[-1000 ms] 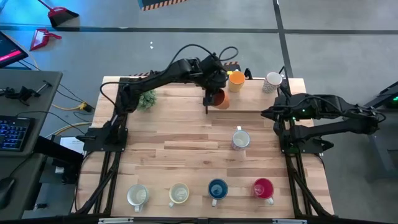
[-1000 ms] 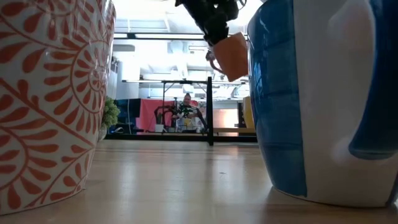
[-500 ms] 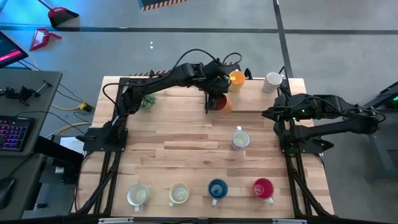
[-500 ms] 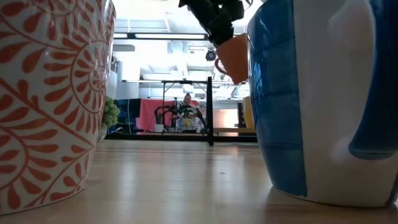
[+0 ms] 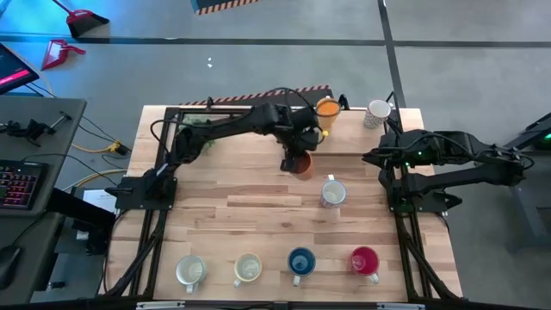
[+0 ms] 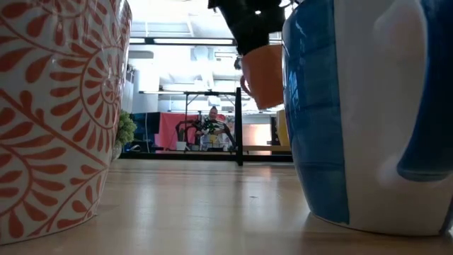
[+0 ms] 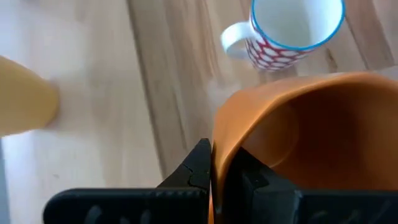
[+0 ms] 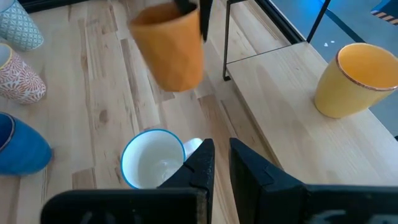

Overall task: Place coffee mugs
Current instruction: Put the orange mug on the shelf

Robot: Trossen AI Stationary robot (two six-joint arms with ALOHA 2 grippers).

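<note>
My left gripper (image 5: 294, 155) is shut on an orange mug (image 5: 299, 162), which hangs in the air over the table's middle, just near of the raised shelf. The low view shows this mug (image 6: 264, 74) well above the tabletop. A yellow-orange mug (image 5: 327, 108) and a white patterned mug (image 5: 376, 113) stand on the shelf. A white mug with a blue rim (image 5: 332, 193) stands on its base below the shelf. A patterned mug (image 5: 189, 270), a cream mug (image 5: 248, 269), a blue mug (image 5: 301, 262) and a red-pink mug (image 5: 365, 260) stand along the near edge. My right gripper (image 5: 368, 158) waits at the right, part open and holding nothing. My left gripper pinches the orange mug's wall at the rim (image 7: 221, 146), one finger (image 7: 198, 167) outside and one finger (image 7: 249, 177) inside. The fingers come from above, pointing down. The mug is lifted clear and hangs below them nearly upright, its handle (image 6: 245, 76) out to one side.
A raised wooden shelf (image 5: 366, 133) with a black frame post (image 8: 226, 37) fills the far right corner. A small green plant (image 6: 125, 131) stands at the far left. The patterned mug (image 6: 49, 106) and the blue mug (image 6: 354, 113) block much of the low view. Bare wood lies left of the middle.
My left gripper has carried the orange mug away from the shelf toward the near edge, keeping hold. The mug was somewhat tilted. It has since turned nearly upright, mouth up.
</note>
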